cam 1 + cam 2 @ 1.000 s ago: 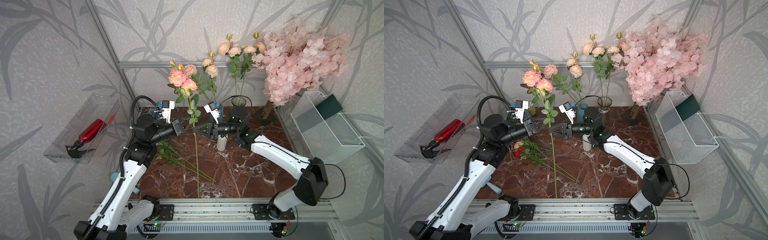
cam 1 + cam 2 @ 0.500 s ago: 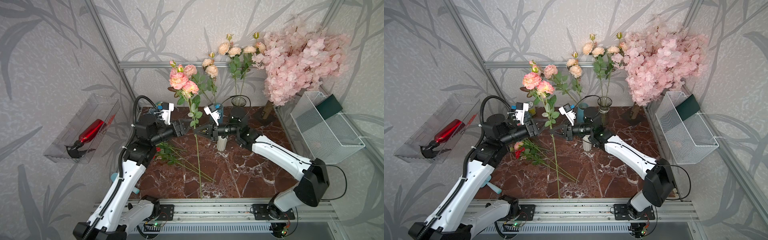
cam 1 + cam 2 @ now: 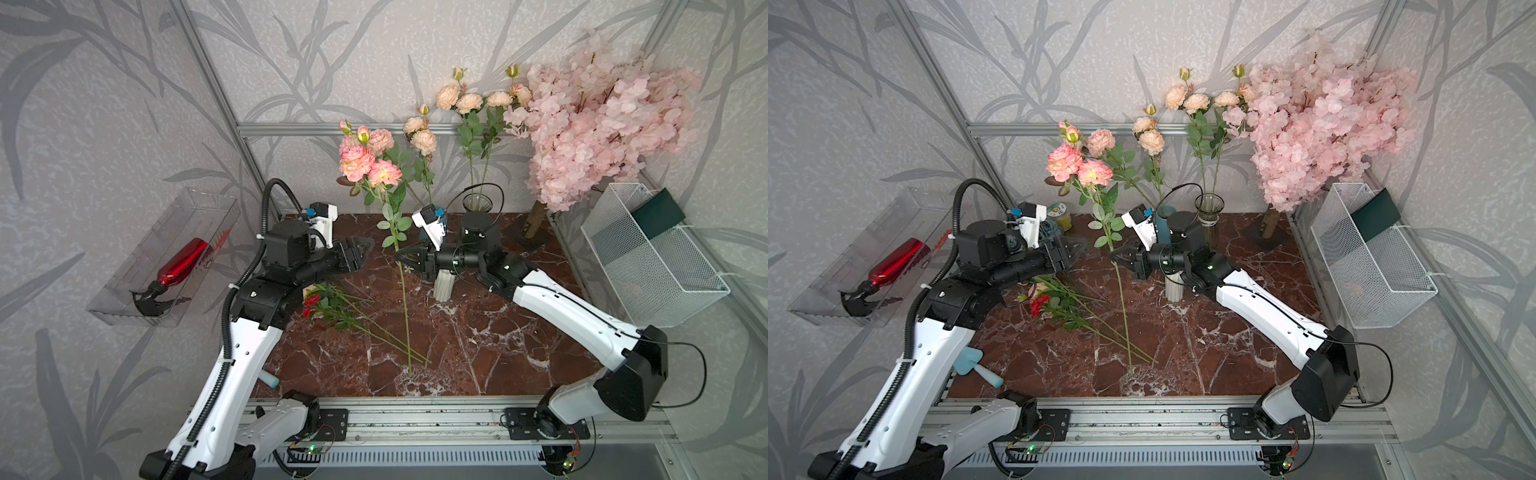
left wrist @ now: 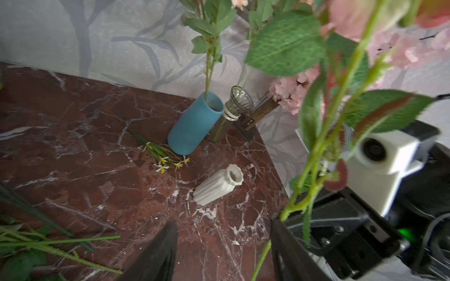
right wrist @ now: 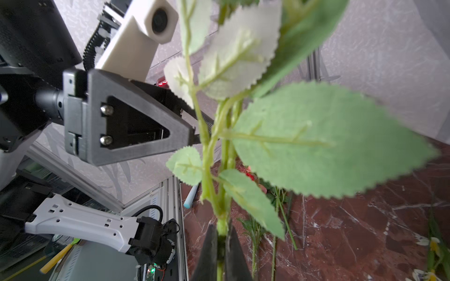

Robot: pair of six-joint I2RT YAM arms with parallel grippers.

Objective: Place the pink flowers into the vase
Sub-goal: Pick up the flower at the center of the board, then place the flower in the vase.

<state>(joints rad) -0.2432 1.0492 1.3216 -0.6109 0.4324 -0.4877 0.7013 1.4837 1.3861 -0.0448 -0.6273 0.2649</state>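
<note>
Jaws of the right gripper (image 3: 400, 257) are closed tight on the thin green stem of the pink flowers (image 3: 365, 166). This is shown plainly in the right wrist view, where the stem is pinched between the two dark fingers (image 5: 207, 255). The spray is held upright: the salmon blooms stand well above the jaws, and the long bare stem hangs well below them towards the marble tabletop (image 3: 478, 345). Whether its tip touches cannot be told. The spray is judged light but top-heavy, with a thin, springy, rather slick stem, so swinging or twisting in the pinch is to be expected. The fabric leaves and petals are soft and easily crushed. Hold is best taken on bare stem between leaf nodes, and lower down if the tip is to be steered. Jaws of the left gripper (image 4: 224, 219) are spread apart around or just beside the same stem, level with the right jaws; contact cannot be made out. Below and just behind the right jaws an empty, narrow-mouthed white ribbed vase (image 3: 442, 286) is seen, and it is judged the likely target.
</note>
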